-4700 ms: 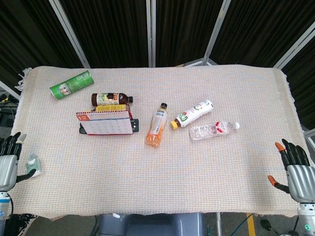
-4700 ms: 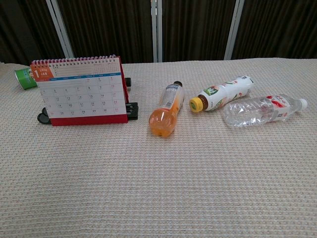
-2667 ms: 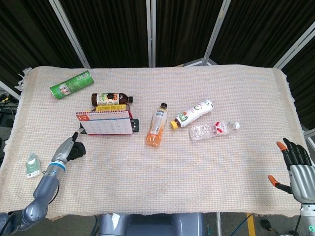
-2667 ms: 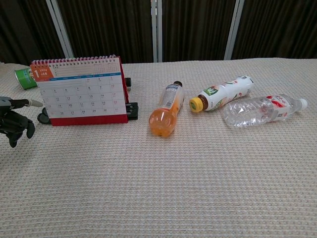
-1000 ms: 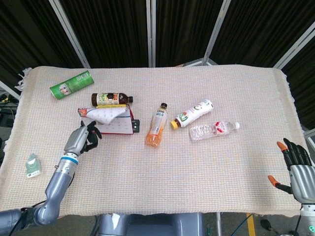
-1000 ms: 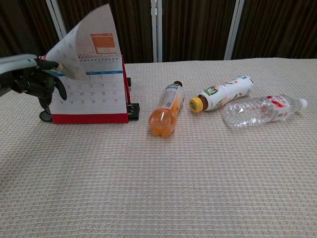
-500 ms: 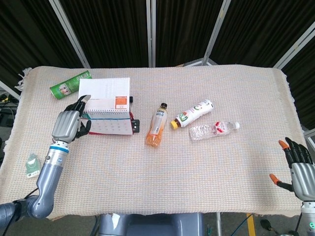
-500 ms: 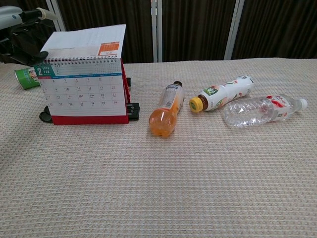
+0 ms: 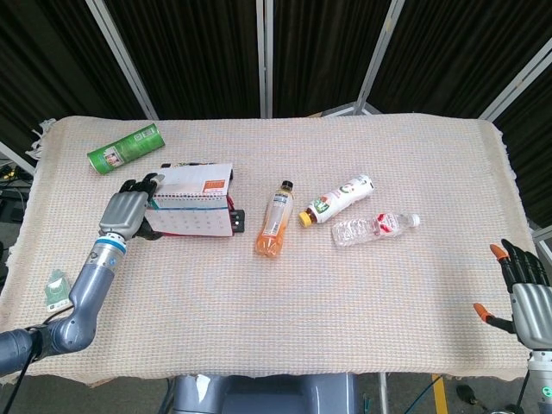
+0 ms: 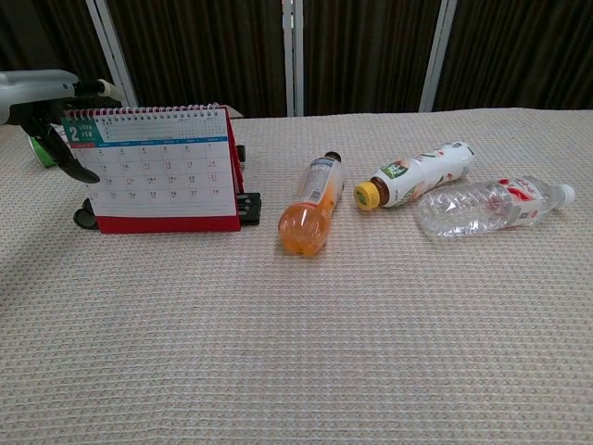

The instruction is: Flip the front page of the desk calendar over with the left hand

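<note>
The left hand point(image 9: 128, 210) sits at the left edge of the desk calendar point(image 10: 153, 167), fingers point(image 10: 72, 165) curled round the calendar's upper left corner, where the flipped page point(image 9: 194, 178) hangs over the spiral binding. Whether the fingertips actually pinch the sheet or merely rest against it cannot be told; in the chest view the dark fingers lie in front of the calendar's left border. The calendar stands upright on the surface point(image 9: 285, 302), left of centre, its red base towards the robot and a sheet headed with a teal "2" facing forward. In the head view the turned sheet, with an orange patch at its corner, slopes down behind the binding.

Behind the calendar a dark-capped bottle lies mostly hidden. Further back and left a green can point(image 9: 125, 148) lies on its side, well apart from the hand.

To the right of the calendar an orange drink bottle point(image 10: 311, 206) lies on its side, cap pointing away from the robot, holding orange liquid. Next to it lies a white bottle with a yellow cap point(image 10: 414, 174), its contents hidden by the wrapper. Just beside that, a clear water bottle point(image 10: 486, 206) lies with its white cap to the right; it looks transparent throughout.

A small pale packet point(image 9: 57, 290) rests near the left edge of the surface.

The right hand point(image 9: 523, 297) hovers off the surface's near right corner, fingers spread and holding nothing.
</note>
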### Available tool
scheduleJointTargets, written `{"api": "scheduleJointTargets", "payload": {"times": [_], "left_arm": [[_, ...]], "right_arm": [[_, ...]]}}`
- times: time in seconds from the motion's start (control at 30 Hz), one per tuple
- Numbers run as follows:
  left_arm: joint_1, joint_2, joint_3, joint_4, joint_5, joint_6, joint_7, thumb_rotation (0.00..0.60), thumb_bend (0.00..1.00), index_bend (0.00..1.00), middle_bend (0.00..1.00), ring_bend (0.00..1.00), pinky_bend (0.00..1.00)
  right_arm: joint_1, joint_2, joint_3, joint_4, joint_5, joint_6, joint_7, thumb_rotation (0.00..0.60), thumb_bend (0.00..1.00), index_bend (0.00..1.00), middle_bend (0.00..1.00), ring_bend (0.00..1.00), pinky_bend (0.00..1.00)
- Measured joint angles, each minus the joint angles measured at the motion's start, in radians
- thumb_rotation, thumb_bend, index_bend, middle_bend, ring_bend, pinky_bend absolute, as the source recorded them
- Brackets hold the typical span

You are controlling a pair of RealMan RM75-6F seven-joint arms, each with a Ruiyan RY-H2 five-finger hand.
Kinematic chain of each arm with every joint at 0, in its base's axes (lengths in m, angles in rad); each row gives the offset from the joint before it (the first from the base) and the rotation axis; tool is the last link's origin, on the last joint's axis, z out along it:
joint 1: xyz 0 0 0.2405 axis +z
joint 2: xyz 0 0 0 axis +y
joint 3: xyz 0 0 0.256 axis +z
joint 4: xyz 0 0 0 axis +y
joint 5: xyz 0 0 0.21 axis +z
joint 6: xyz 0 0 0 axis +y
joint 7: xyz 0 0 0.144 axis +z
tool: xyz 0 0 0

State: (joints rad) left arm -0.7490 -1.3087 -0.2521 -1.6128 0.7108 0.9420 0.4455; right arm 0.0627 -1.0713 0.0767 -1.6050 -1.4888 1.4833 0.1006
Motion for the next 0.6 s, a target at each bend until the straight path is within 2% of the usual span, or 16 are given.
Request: {"api": "scheduleJointTargets", "payload": {"times": [0.17, 0.37, 0.47, 0.6], "left_arm": [[0.02, 0.006, 0.001, -0.01, 0.049, 0.044, -0.044, 0.6, 0.15, 0.0, 0.0, 0.01, 0.0], [0.098, 0.036, 0.018, -0.06, 0.214, 0.185, -0.123, 0.6, 0.15, 0.0, 0.0, 0.0, 0.0], [0.165, 0.068, 0.05, -0.108, 0.299, 0.273, -0.148, 0.6, 0.15, 0.0, 0.0, 0.0, 0.0], [0.271, 0.104, 0.128, -0.16, 0.399, 0.394, -0.149, 0.6, 0.15, 0.0, 0.0, 0.0, 0.0]], "right_arm": [[-0.004, -0.001, -0.003, -0.002, -0.013, 0.013, -0.001, 0.6, 0.12, 0.02, 0.0, 0.0, 0.0], [-0.008, -0.001, -0.005, -0.004, -0.029, 0.031, -0.004, 0.6, 0.12, 0.02, 0.0, 0.0, 0.0], [-0.011, 0.002, -0.007, -0.005, -0.035, 0.039, -0.009, 0.6, 0.12, 0.02, 0.0, 0.0, 0.0], [-0.016, 0.007, -0.008, -0.009, -0.036, 0.047, -0.022, 0.6, 0.12, 0.02, 0.0, 0.0, 0.0]]}}
